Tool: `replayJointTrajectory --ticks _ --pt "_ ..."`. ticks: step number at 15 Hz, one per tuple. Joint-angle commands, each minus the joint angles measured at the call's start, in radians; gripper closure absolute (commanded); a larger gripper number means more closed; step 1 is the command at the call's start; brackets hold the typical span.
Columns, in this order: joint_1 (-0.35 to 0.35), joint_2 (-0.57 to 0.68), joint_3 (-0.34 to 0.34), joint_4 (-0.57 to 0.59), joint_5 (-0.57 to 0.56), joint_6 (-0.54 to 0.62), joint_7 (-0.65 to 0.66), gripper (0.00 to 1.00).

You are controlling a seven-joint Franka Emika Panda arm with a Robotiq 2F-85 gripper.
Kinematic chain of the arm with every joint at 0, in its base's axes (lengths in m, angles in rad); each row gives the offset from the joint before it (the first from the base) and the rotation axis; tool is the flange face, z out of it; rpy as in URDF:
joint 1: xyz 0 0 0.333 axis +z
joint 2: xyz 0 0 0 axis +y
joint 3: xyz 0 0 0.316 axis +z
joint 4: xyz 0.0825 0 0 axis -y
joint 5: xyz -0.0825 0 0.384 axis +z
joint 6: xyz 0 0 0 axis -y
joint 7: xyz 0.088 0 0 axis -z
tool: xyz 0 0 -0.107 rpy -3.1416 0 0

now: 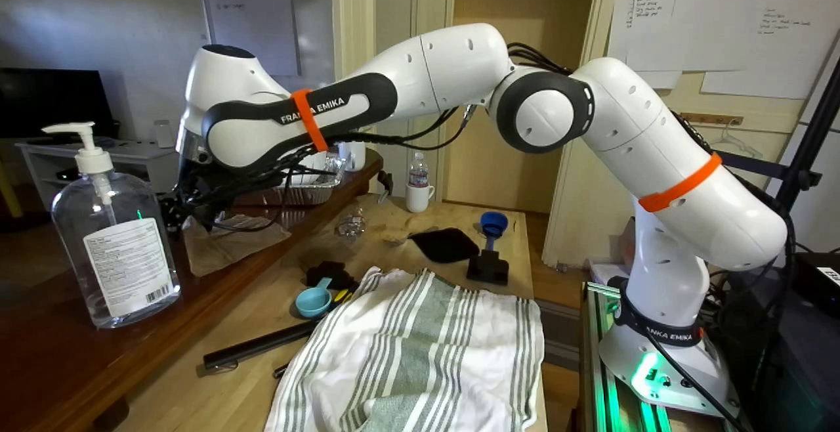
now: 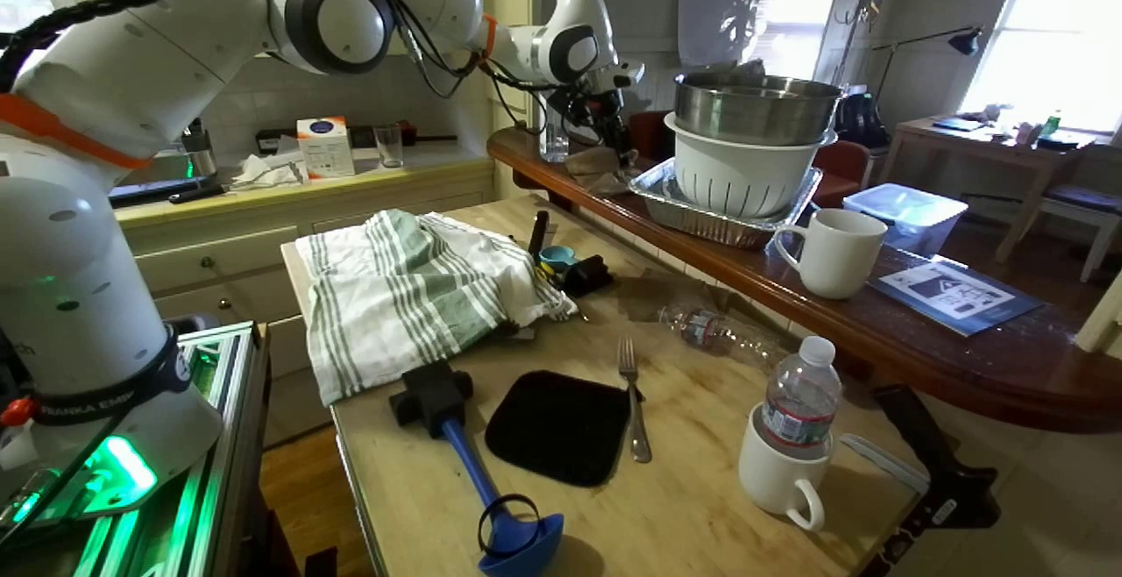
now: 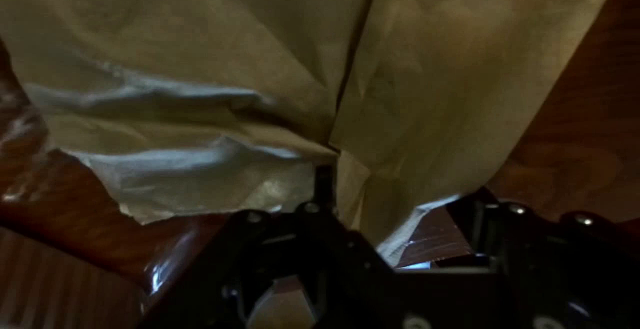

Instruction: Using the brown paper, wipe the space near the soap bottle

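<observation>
Creased brown paper (image 1: 226, 249) near the upright, clear, white-pumped soap bottle (image 1: 125, 261)

Tallied around one robot arm (image 1: 453, 67), one wooden worktop (image 2: 666, 507) and one brown ledge (image 2: 964, 375): two white mugs (image 2: 840, 261) and two clear water bottles (image 2: 799, 402). Counted singly: one soap bottle (image 1: 121, 248), one piece of brown paper (image 1: 230, 243), one striped towel (image 1: 420, 353), one fork (image 2: 637, 423), one square black pad (image 2: 561, 428), one blue scoop (image 1: 493, 223) and one teal measuring cup (image 1: 313, 301). Also counted, in an exterior view: one foil tray (image 2: 692, 219), one white colander (image 2: 745, 174), one steel bowl (image 2: 758, 112), one orange-and-white box (image 2: 325, 149), one drinking glass (image 2: 388, 146), one plastic bin (image 2: 907, 213) and one desk lamp (image 2: 965, 40).
</observation>
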State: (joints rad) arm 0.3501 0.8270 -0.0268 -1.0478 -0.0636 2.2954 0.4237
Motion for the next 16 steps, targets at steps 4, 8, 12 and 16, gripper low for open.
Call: replayJointTrajectory --ticks 4,8,12,16 --pt "0.059 -0.131 -0.058 -0.020 -0.064 -0.137 0.056 0.00" --pt "0.041 -0.261 0.027 -0.081 0.034 -0.291 -0.049 0.00" --pt "0.051 -0.442 0.076 -0.231 0.080 -0.532 -0.033 0.00" --pt "0.074 -0.625 0.064 -0.402 0.014 -0.757 0.069 0.00"
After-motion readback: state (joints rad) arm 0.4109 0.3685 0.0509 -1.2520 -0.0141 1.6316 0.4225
